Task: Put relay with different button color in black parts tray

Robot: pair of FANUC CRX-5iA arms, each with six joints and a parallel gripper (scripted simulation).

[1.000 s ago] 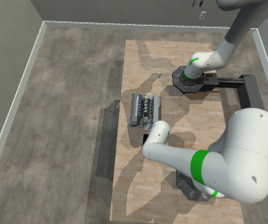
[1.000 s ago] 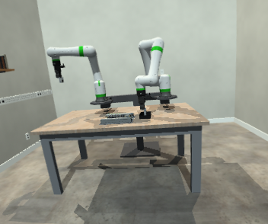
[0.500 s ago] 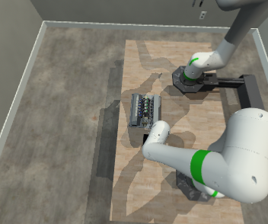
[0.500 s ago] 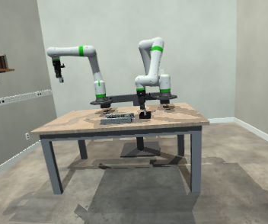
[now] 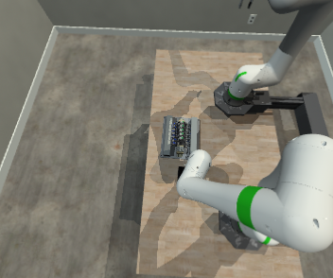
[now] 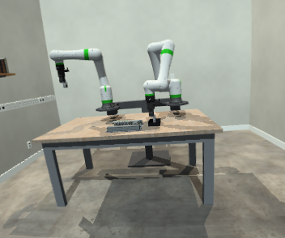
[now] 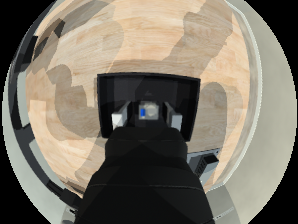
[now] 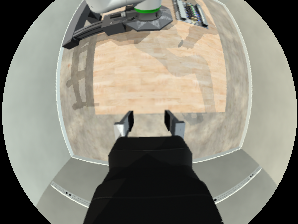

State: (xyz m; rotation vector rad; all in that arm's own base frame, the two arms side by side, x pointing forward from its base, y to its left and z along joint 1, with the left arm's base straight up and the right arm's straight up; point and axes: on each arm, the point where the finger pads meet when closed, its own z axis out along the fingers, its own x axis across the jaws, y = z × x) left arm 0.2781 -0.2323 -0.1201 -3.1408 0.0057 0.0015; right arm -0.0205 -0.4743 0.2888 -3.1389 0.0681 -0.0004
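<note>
Seen from the exterior view, the right tool [image 6: 65,85] [image 8: 149,116] comes first, high up and well to the left of the relay panel [image 5: 195,137] [image 6: 125,125] [image 7: 200,162] [image 8: 192,12]. Its fingers stand wide apart with nothing between them.

Next is the panel, which looks flat on the counter [image 5: 170,246] [image 6: 186,125] [image 7: 150,40] [image 8: 160,75]. Its rows are too small to tell whether any other relay leans or has risen.

Just right of the panel is the black parts tray [image 5: 181,173] [image 6: 154,123] [image 7: 149,82], and the pulled relay [image 7: 149,111] lies inside its walls, a blue patch on its upper face. The left tool [image 6: 154,118] [image 7: 147,108] is right over it, fingers apart, one on each side, with gaps showing between them and the relay. So the relay is directly below this tool, and the left arm is by far the nearer. Its outline from above is almost square, slightly longer along the line from finger to finger; its true long axis I cannot tell.

The placing looks done; a straight lift should come next, since drifting sideways could nudge relay or tray. No brand, label or writing can be read.
</note>
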